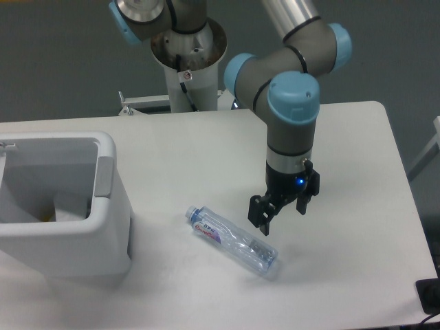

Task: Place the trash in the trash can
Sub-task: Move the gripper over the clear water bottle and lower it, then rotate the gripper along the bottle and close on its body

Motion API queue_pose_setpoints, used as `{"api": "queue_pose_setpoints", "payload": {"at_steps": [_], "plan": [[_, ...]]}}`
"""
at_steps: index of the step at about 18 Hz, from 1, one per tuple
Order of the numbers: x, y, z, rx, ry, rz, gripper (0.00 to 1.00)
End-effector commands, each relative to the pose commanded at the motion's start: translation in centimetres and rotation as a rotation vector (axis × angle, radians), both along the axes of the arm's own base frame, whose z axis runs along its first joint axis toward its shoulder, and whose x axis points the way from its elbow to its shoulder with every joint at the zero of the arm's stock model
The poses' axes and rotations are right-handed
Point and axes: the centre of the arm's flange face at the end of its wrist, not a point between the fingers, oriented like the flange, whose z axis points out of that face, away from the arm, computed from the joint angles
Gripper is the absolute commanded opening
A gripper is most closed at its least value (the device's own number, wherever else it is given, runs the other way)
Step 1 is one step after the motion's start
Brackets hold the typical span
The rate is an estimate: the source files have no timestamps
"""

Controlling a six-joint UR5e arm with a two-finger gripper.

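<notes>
Starting from the near edge of the worktop (330,158), I see the crushed water bottle (232,240) lying flat on its side, below and to the left of my claw (282,214). Its long axis runs on a diagonal: the cap end points up and away to the left, toward the trash can, and the crumpled base end sits down to the right, closest to the claw. That base end is well below the claw's nearer finger; they do not touch, and I judge there is a wide gap.

My claw hangs well above the worktop with its fingers spread apart and nothing between them. It is off the bottle's axis, out past the base end rather than over the middle of the body. To take the bottle across its width I judge I would need to shift left and toward the camera, and check that the fingers straddle the diagonal rather than run along it.

Farther off to the left, well apart from the claw, stands the white trash can (110,227), open at the top. Inside it I can make out something pale that I take to be the plastic wrapper (69,205), though it is hard to tell.
</notes>
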Motion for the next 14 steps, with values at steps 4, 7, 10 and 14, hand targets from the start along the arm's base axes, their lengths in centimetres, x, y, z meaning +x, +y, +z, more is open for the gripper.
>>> {"api": "queue_pose_setpoints", "payload": {"at_steps": [4, 7, 10, 14], "plan": [[-0.2, 1.4, -4.3, -0.096, 0.014, 0.07, 1.0], [0.3, 1.6, -5.4, -0.119, 0.007, 0.075, 1.0], [0.1, 2.7, -6.6, -0.114, -0.013, 0.129, 1.0], [0.5, 4.4, -7.8, -0.112, -0.025, 0.143, 1.0]]}}
